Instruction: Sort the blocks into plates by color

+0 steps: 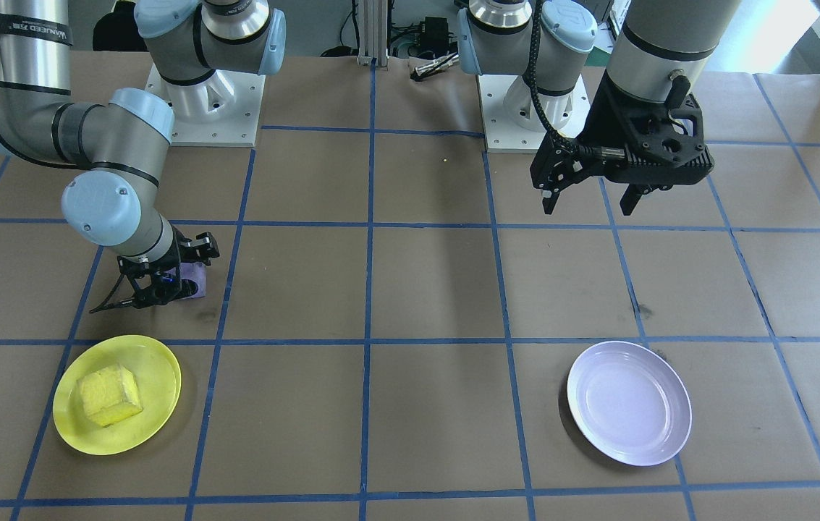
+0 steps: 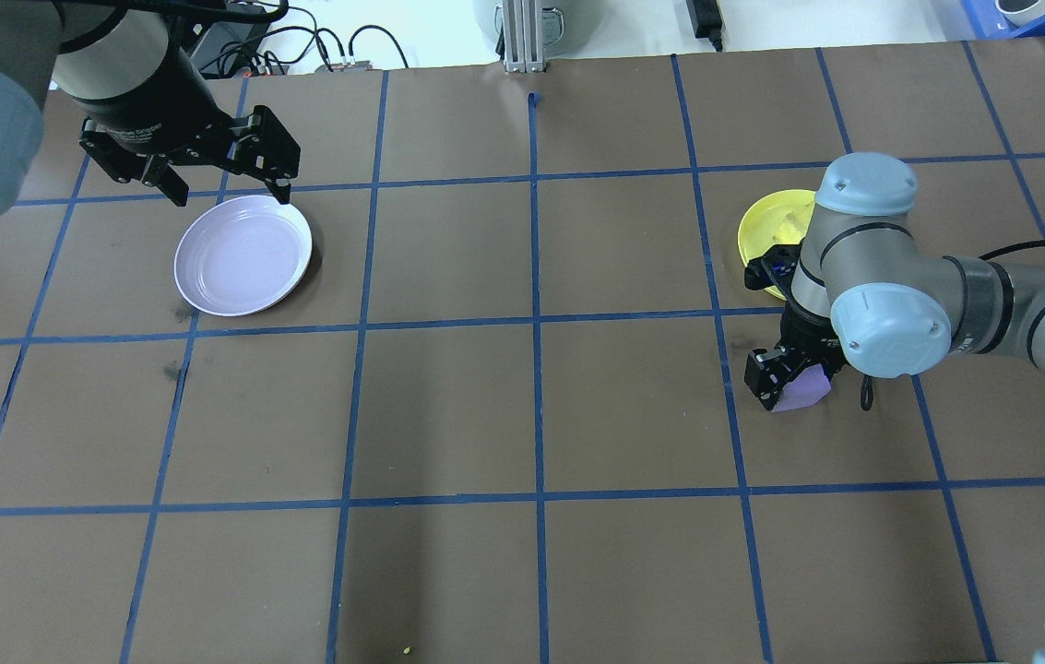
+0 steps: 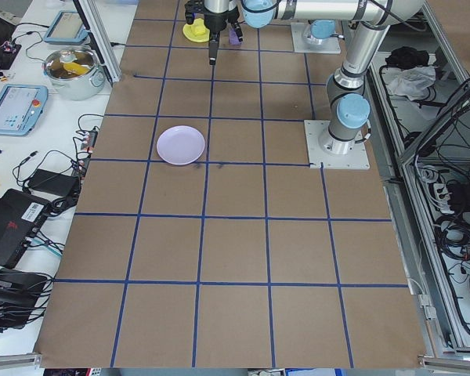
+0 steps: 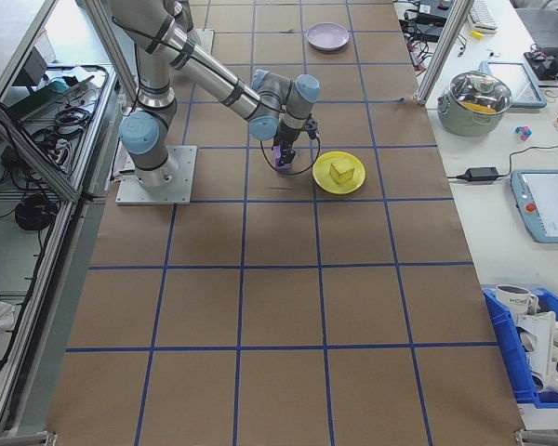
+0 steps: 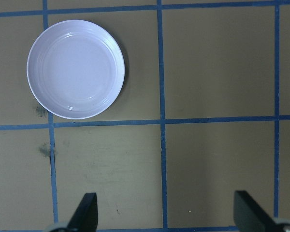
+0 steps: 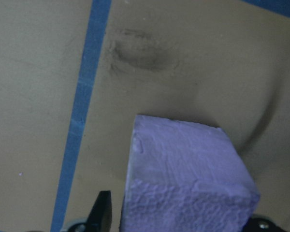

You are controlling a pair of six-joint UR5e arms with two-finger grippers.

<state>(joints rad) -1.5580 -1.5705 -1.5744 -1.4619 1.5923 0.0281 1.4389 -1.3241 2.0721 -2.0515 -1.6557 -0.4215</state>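
The purple block point(image 6: 183, 169) sits on the paper a little behind the yellow plate point(image 1: 69, 427). My right gripper point(image 1: 171, 278) is down over it, a finger on each side. A thin gap shows beside the finger point(image 6: 104, 212), but the gripper is closing on the block. The yellow block point(image 1: 109, 394) lies in the yellow plate. The lavender plate point(image 1: 630, 403) holds nothing. My left gripper point(image 1: 590, 202) hangs open and empty above the table, behind the lavender plate point(image 5: 76, 69).
Brown paper with a blue tape grid covers the table. The two arm bases point(image 1: 210, 101) point(image 1: 533, 108) stand at the robot's edge. A pot point(image 4: 484, 98) and a tablet point(image 4: 549, 200) rest on the side bench past the far edge.
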